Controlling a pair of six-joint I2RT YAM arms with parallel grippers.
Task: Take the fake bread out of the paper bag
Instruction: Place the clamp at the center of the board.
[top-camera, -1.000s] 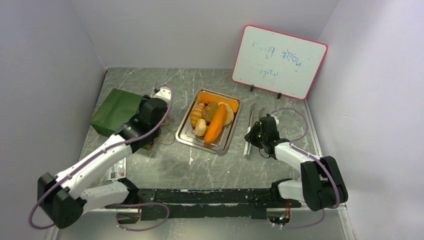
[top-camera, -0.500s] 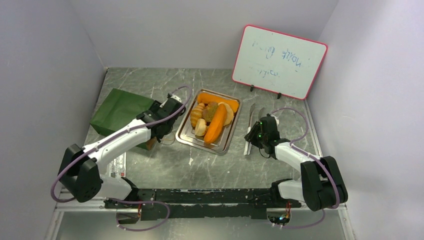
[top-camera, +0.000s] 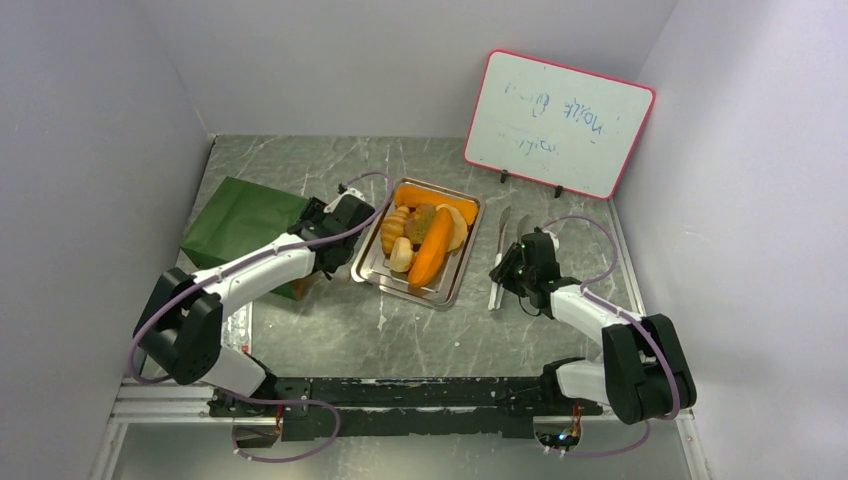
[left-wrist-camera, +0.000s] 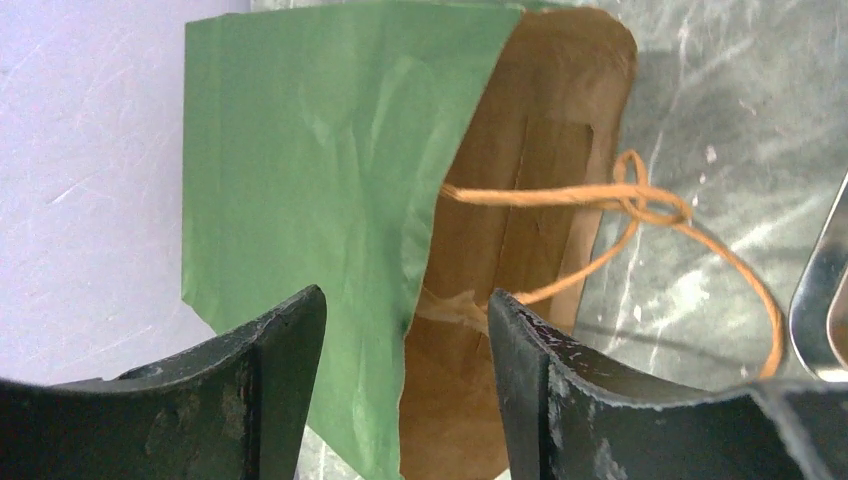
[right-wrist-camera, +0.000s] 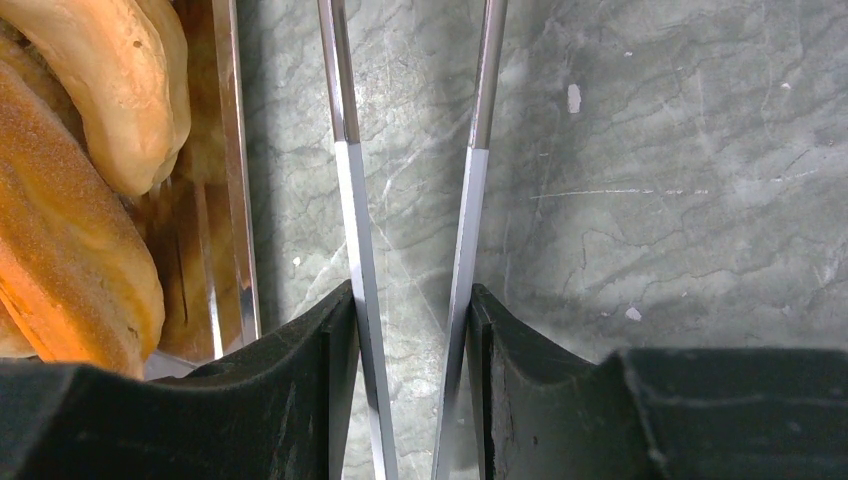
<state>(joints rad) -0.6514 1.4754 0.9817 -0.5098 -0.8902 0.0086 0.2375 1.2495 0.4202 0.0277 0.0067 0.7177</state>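
Bench (top-camera: 330, 330) of grey-green marbled stone carries everything, and I take the steel tray (top-camera: 466, 250) in its middle as my mark. Behind the tray and off to its right a red-framed whiteboard (top-camera: 558, 123) stands propped, with faint scribble on it.

Left of the tray the paper bag (top-camera: 235, 222) lies flat on its side, dark green outside, its brown mouth turned toward the tray. The left arm (top-camera: 255, 275) stretches up from the near edge and ends between the bag's mouth and the tray's left rim. The right arm (top-camera: 590, 305) bends in from the tray's right side.

In the tray sits the fake bread (top-camera: 425, 240), several tan and orange loaves heaped together. What lies deeper in the bag I cannot make out.

Just right of the tray, a pair of metal tongs (right-wrist-camera: 352, 200) lies along its rim, and its two blades run side by side. The right pincer (right-wrist-camera: 412, 295) is clamped on them, one black finger pressed against the outside of each blade.

The left pincer (left-wrist-camera: 405, 310) has its fingers spread apart and grips nothing. From the wrist view the bag's torn green edge and kraft lining show in the gap beyond them.

One twisted brown handle (left-wrist-camera: 640, 200) loops out of the mouth onto the stone, toward the tray.
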